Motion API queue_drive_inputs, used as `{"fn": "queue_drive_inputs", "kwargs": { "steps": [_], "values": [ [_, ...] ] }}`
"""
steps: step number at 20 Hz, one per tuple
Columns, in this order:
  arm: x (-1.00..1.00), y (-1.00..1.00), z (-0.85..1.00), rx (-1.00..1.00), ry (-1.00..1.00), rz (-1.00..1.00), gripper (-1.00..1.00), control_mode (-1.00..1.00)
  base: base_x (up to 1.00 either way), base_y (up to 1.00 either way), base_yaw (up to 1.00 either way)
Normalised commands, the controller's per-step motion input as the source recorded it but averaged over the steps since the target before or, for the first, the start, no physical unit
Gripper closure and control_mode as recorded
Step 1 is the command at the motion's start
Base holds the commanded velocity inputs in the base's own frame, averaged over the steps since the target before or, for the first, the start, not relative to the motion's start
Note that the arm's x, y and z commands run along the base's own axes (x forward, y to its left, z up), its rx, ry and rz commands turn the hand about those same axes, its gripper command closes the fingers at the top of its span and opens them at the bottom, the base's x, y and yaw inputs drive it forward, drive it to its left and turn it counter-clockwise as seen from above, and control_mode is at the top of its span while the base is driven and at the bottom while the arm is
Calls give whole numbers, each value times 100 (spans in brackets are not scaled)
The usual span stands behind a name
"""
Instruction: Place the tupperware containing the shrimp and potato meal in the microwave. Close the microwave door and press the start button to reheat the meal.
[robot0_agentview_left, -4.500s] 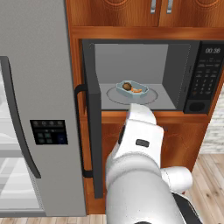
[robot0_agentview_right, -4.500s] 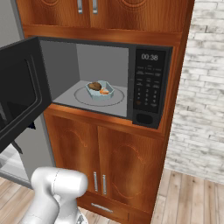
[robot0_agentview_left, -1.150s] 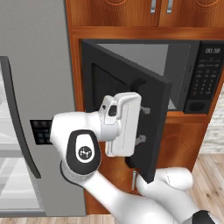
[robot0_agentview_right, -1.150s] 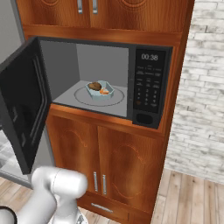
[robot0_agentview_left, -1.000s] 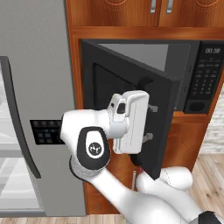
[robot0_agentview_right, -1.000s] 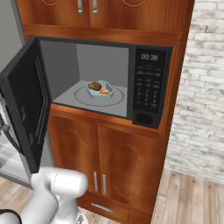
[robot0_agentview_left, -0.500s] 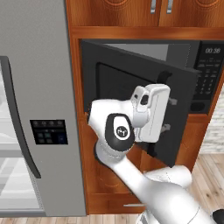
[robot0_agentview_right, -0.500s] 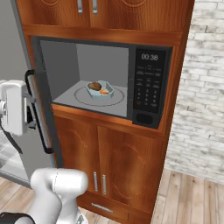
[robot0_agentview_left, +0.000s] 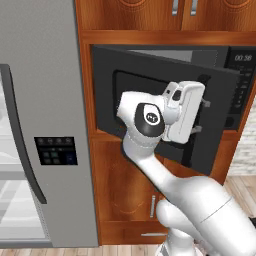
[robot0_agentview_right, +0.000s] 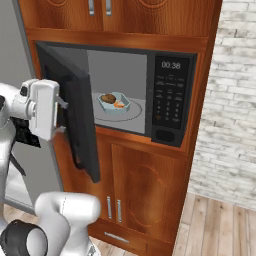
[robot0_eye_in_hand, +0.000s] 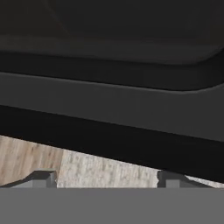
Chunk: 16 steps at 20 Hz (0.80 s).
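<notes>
The microwave (robot0_agentview_right: 170, 95) has its door (robot0_agentview_right: 80, 112) swung about halfway shut. Inside, on the round glass turntable (robot0_agentview_right: 134, 114), sits the pale blue-grey tupperware (robot0_agentview_right: 116, 102) with the brown potato and orange shrimp meal. My gripper (robot0_agentview_right: 62, 116) is at the door's outer face, its fingers apart and nothing between them. In the left base view the gripper (robot0_agentview_left: 201, 116) rests against the dark door (robot0_agentview_left: 130, 95) near its free edge. In the hand view the door (robot0_eye_in_hand: 109, 96) is very close in front of the open gripper (robot0_eye_in_hand: 107, 179).
A tall grey fridge (robot0_agentview_left: 40, 125) stands directly left of the microwave. Wooden cabinets sit above it and below it (robot0_agentview_right: 145, 195). A brick wall (robot0_agentview_right: 230, 100) runs along the right. My own white arm (robot0_agentview_left: 165, 175) rises in front of the lower cabinets.
The microwave door has swung further toward shut, with my gripper moving right along with it against its outer face. The tupperware has stayed on the turntable.
</notes>
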Motion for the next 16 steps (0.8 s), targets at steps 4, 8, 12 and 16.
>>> {"fn": "queue_drive_inputs", "kwargs": {
  "steps": [4,8,12,16],
  "values": [
    [95,-29,1,0,0,2,-100,-100,0,0,0],
    [100,-29,0,0,0,5,-100,-100,0,0,0],
    [97,-27,0,0,-7,9,-100,-100,0,0,0],
    [95,-28,-7,0,-17,16,-100,-100,0,0,0]
  ]
}}
